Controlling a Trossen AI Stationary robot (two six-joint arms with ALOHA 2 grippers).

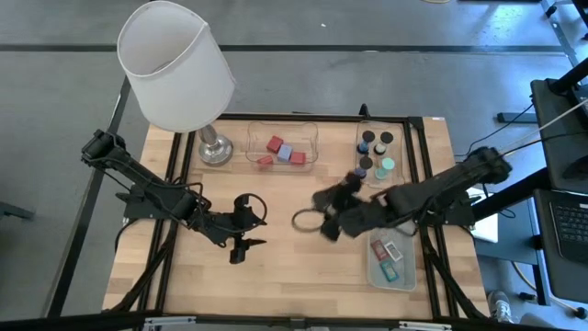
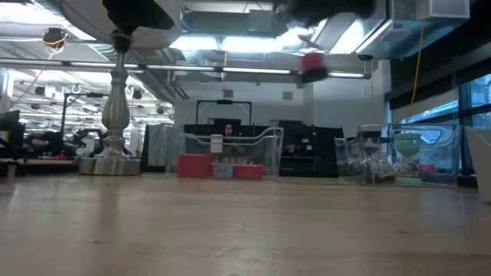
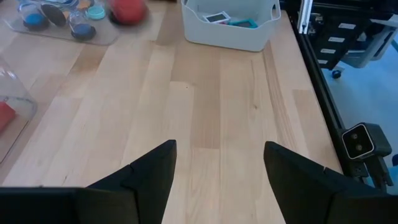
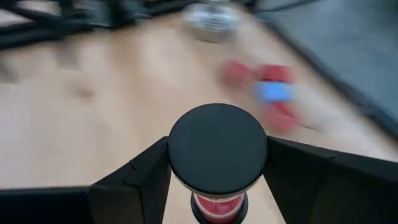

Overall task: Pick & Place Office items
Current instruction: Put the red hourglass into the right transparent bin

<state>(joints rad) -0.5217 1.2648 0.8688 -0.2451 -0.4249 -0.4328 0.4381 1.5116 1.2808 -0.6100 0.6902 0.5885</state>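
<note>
1. The right gripper [image 4: 217, 186] pinches a small hourglass-like piece [image 4: 217, 155] with a round black cap and a red middle; its dark fingers [image 4: 140, 180] press against both sides of the cap. In the high view this gripper [image 1: 333, 204] hangs above the wooden table [image 1: 276, 276], near the front of the clear tray of red blocks [image 1: 282, 144], and it is blurred.
2. In the low view the held piece [image 2: 311, 63] shows as a red blur high above the table top, right of the lamp stem [image 2: 116, 100].
3. The left gripper [image 1: 246, 241] sits over the table in front of the lamp base [image 1: 215, 149], its fingers [image 3: 149, 174] spread apart with bare wood between them.
4. The clear tray just right of the lamp base holds red blocks [image 1: 275, 144] and one lavender-blue cube [image 1: 286, 153].
5. A second clear tray [image 1: 381, 152], farther right of the lamp base, holds round black, blue and teal pieces [image 1: 384, 166].
6. A pale tray [image 1: 390, 260], well apart from the lamp base toward the table's front right corner, holds small flat teal, red and white rectangles [image 1: 386, 250]. The left wrist view shows its white wall [image 3: 230, 31].
7. The white lamp shade [image 1: 175, 64] leans over the table's back left corner.
</note>
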